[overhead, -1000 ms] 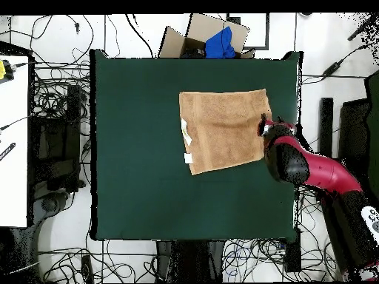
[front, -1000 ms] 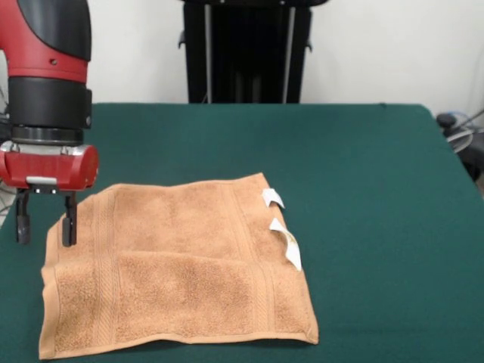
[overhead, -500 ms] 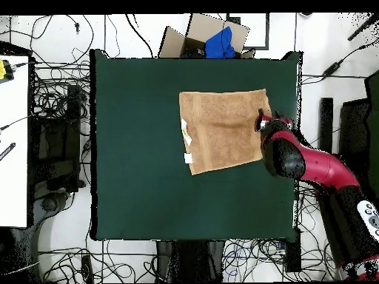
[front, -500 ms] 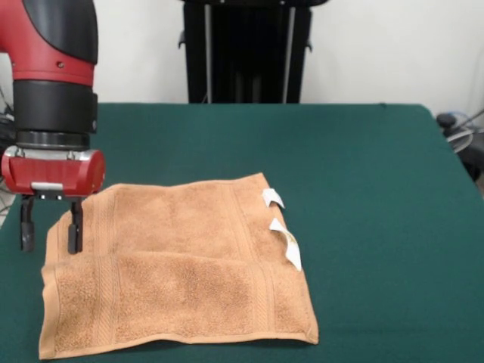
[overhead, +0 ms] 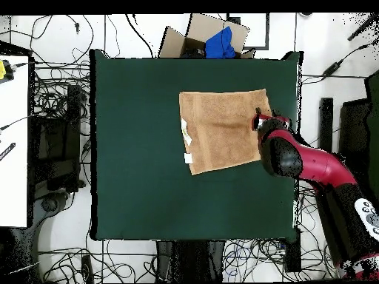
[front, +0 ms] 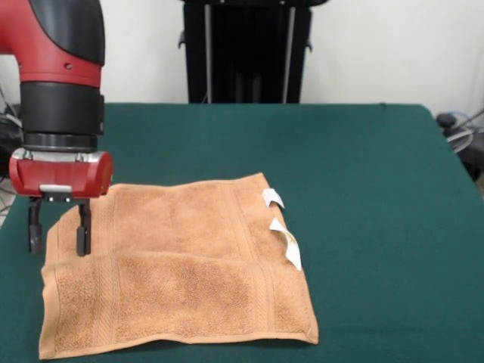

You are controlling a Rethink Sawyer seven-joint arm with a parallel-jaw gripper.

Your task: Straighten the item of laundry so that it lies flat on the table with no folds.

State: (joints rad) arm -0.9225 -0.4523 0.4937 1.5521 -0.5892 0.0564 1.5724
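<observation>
The item of laundry (front: 178, 268) (overhead: 222, 129) is an orange-tan towel on the green table (front: 363, 189) (overhead: 141, 163). Its near part is folded over, leaving a crease across the width, and two white tags (front: 283, 240) stick out at its right edge. My gripper (front: 57, 235) (overhead: 263, 120) hangs open over the towel's left edge in the front view. One finger stands over the cloth and the other just outside the edge. I cannot tell whether the tips touch the towel. Nothing is between them.
A cardboard box with blue cloth (overhead: 215, 41) sits beyond the table's top edge in the overhead view. Cables cover the floor all round. A white bench (overhead: 13, 140) stands at the left. Bare green surface lies right of the towel in the front view.
The gripper has shifted a little inward over the towel's left edge. It stays open. The towel has not moved.
</observation>
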